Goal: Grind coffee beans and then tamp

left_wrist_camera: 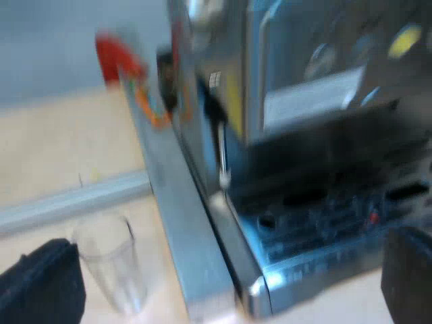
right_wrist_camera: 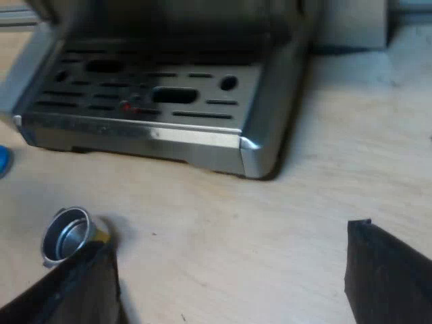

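Machine [right_wrist_camera: 155,101] comes first: its slotted tray faces my right gripper [right_wrist_camera: 229,233], which hangs low over the tabletop [right_wrist_camera: 324,148] just short of the tray's near edge. That gripper is spread wide and holds nothing. My left gripper [left_wrist_camera: 226,243] is also wide open and empty, close in at the machine's corner, with the glass [left_wrist_camera: 111,263] standing upright on the tabletop just beside one of its fingers [left_wrist_camera: 40,287].

The holder [right_wrist_camera: 65,233] lies loose on the tabletop, apart from the machine, its metal cup open towards the camera and touching, or nearly touching, one of my right fingers [right_wrist_camera: 74,290]. Its handle is hidden behind that finger, so I cannot tell which way it points. A sliver of blue [right_wrist_camera: 3,162] at the view's edge may be the tamper.

I judge the task barely begun: the holder must be picked up before any grinding. To do that well, I should shift my right gripper sideways until the holder sits between the fingers, not under one. I should close on the handle, not the round cup, which would likely slip. I should also come down gently so the finger does not knock the cup away, and keep the left arm clear of the glass.
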Robot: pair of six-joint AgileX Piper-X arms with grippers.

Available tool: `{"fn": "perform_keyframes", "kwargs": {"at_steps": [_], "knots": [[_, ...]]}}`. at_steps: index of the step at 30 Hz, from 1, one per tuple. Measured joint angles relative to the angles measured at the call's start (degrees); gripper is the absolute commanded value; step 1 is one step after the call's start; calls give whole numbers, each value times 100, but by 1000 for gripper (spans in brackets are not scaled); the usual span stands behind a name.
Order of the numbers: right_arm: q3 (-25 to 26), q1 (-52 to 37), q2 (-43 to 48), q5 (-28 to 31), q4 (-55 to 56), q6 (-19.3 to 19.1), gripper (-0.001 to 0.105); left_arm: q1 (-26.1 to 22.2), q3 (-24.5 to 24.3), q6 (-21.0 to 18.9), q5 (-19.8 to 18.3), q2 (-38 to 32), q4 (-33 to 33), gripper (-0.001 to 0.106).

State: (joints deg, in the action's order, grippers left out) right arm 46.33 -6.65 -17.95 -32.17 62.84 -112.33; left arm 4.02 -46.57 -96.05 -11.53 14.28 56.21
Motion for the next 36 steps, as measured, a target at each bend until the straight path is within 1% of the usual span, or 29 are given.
{"fn": "perform_keyframes", "kwargs": {"at_steps": [4,5,6,9,11,15,16,18,20,22,24,27,31,33,34,36], "knots": [[0,7,449,350,14,-9,70,0,-11,-1,25,-256,0,90],[0,7,562,447,22,42,70,0,-11,-1,49,-539,10,90],[0,7,841,594,17,140,70,0,-11,-1,49,-662,10,90],[0,7,1030,635,17,178,70,0,-11,-1,49,-900,26,90],[0,7,1419,661,17,199,70,0,-11,-1,49,-1164,107,90],[8,7,1758,859,103,315,70,0,-11,26,245,-1453,551,90],[8,7,1824,959,201,339,70,0,-11,26,428,-1499,787,90],[8,7,1836,1027,311,350,70,0,-11,26,663,-1508,1133,90],[21,7,1836,1164,488,321,70,0,-11,26,744,-1508,1315,90],[12,7,1836,1199,571,305,70,0,-11,-108,744,-1508,1470,90],[-69,7,1836,1210,604,308,70,0,-11,-217,744,-1508,1806,90],[-158,7,1836,1210,589,308,70,0,80,-233,771,-1508,2067,90],[-286,7,1836,1210,388,308,70,0,258,-235,815,-1508,1856,90],[-453,17,1836,1210,161,308,70,0,442,-235,854,-1508,1425,90],[-503,18,1836,1210,102,308,70,0,497,-235,862,-1508,1312,90],[-681,15,1836,1210,-44,308,70,0,749,-235,865,-1508,941,90]]}}
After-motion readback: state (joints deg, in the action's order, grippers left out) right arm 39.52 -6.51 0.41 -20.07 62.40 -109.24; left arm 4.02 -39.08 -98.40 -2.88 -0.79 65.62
